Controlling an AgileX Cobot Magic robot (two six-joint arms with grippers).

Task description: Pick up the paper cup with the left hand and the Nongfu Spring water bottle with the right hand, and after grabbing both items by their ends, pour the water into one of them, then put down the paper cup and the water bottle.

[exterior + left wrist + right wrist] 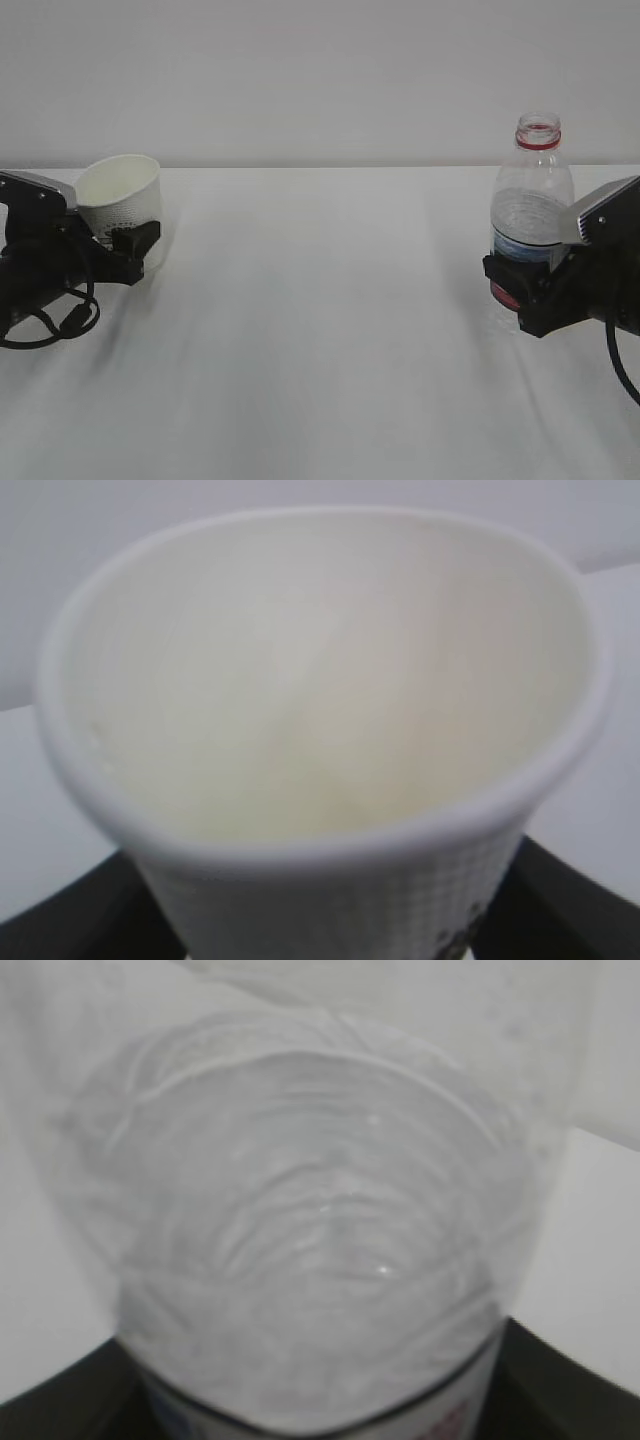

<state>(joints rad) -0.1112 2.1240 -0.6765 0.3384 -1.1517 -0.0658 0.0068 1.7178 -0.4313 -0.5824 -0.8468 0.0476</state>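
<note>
On the white table (330, 330), seen from the front and above, four items are recorded. Item one, the right hand (522, 282): a black gripper with a light grey plate and a black cable, placed at the right edge; its jaws are closed around the labelled midsection of the bottle, with black fingers (560, 1370) seen on either side of the body in the wrist view. Item two, the left hand (128, 245): a black arm with looped cables and a grey plate, set at the left edge; its jaws are clamped on the lower wall of the cup. Item three, the Nongfu Spring water bottle (530, 200): clear ribbed plastic, uncapped, red neck ring, held upright in the right hand. Whether its base touches the table cannot be told. Water (320, 1260) is seen through the clear wall in the wrist view. Item four, the paper cup (120, 195): white, cream inside, dark print low on the side, held tilted with its mouth turned towards the left; its interior (320, 680) appears empty.
</note>
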